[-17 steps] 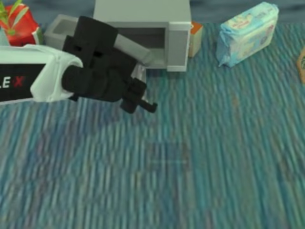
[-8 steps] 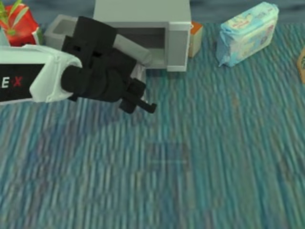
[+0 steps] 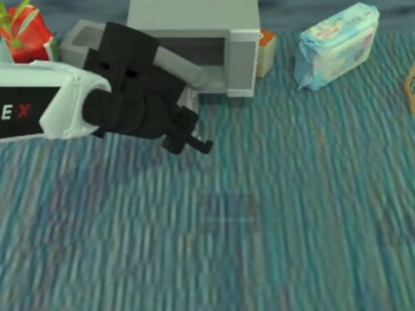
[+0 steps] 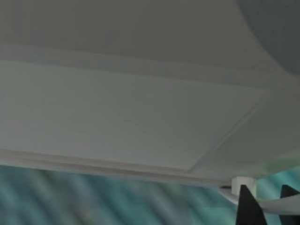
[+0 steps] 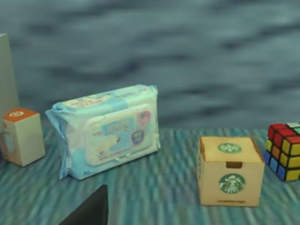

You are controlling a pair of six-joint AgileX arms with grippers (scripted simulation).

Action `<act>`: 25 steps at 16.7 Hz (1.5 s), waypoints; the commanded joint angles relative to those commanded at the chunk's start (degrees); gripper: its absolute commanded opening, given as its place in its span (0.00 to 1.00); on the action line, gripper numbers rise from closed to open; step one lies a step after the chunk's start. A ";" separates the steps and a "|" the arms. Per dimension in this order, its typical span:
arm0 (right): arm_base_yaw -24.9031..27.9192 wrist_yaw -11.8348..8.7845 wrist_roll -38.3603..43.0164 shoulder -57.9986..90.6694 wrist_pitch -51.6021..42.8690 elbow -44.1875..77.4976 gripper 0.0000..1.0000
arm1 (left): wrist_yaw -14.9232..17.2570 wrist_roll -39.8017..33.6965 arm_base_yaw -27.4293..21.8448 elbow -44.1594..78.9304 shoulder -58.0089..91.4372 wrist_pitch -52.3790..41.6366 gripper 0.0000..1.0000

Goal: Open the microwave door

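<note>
1. The microwave (image 3: 194, 26), a boxy silver-grey oven, stands at the 12 o'clock edge of the worktop (image 3: 272, 227) in the top view, slightly toward 11 o'clock.
2. The microwave door (image 3: 185, 70) is swung outward from the oven front, angling toward 4 o'clock; the dark cavity (image 3: 194, 50) is exposed behind it. The control panel strip (image 3: 242, 63) closes the oven's 3 o'clock end.
3. The left hand (image 3: 188, 135) lies at the free end of the door, on the door's 6 o'clock side, the black wrist overlapping the panel. In the left wrist view its dark fingertips (image 4: 247, 208) flank the pale bar handle (image 4: 243, 183) at the door's edge; whether they press on it cannot be told.
4. A smaller grey hollow cube (image 3: 81, 40) sits just beside the oven at 9 o'clock; a red carton (image 3: 26, 35) lies farther toward 9 o'clock.
5. An orange-topped small box (image 3: 266, 53) touches or nearly touches the oven's 3 o'clock side; a wet-wipes pack (image 3: 336, 44) lies at 1 o'clock.
6. The right hand is outside the top view; its wrist view shows the wipes pack, a brown cardboard box (image 5: 229, 171) and a colour puzzle cube (image 5: 285, 151).
</note>
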 joint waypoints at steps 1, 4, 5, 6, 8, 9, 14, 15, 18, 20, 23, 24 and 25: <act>0.00 0.00 0.00 0.00 0.00 0.00 1.00 | 0.00 0.00 0.00 0.00 0.00 0.00 0.00; 0.00 0.00 0.00 0.00 0.00 0.00 1.00 | 0.00 0.00 0.00 0.00 0.00 0.00 0.00; 0.00 0.00 0.00 0.00 0.00 0.00 1.00 | 0.00 0.00 0.00 0.00 0.00 0.00 0.00; 0.00 0.00 0.00 0.00 0.00 0.00 1.00 | 0.00 0.00 0.00 0.00 0.00 0.00 0.00; 0.00 0.00 0.00 0.00 0.00 0.00 1.00 | 0.00 0.00 0.00 0.00 0.00 0.00 0.00; 0.00 0.00 0.00 0.00 0.00 0.00 1.00 | 0.45 -0.30 -0.45 0.02 0.02 -0.04 0.00; 0.00 0.00 0.00 0.00 0.00 0.00 1.00 | 2.03 2.15 0.80 -0.60 -0.60 -0.43 0.00; 0.00 0.00 0.00 0.00 0.00 0.00 1.00 | 2.48 2.81 1.09 -0.69 -0.82 -0.47 0.00; 0.00 0.00 0.00 0.00 0.00 0.00 1.00 | 3.58 4.47 1.92 -1.20 -1.08 -0.85 0.00; 0.00 0.00 0.00 0.00 0.00 0.00 1.00 | 3.60 4.50 1.93 -1.21 -1.09 -0.86 0.00; 0.00 0.00 0.00 0.00 0.00 0.00 1.00 | 3.60 4.50 1.93 -1.21 -1.09 -0.86 0.00; 0.00 0.00 0.00 0.00 0.00 0.00 1.00 | 3.60 4.50 1.93 -1.21 -1.09 -0.86 0.00; 0.00 0.00 0.00 0.00 0.00 0.00 1.00 | 3.60 4.50 1.93 -1.21 -1.09 -0.86 0.00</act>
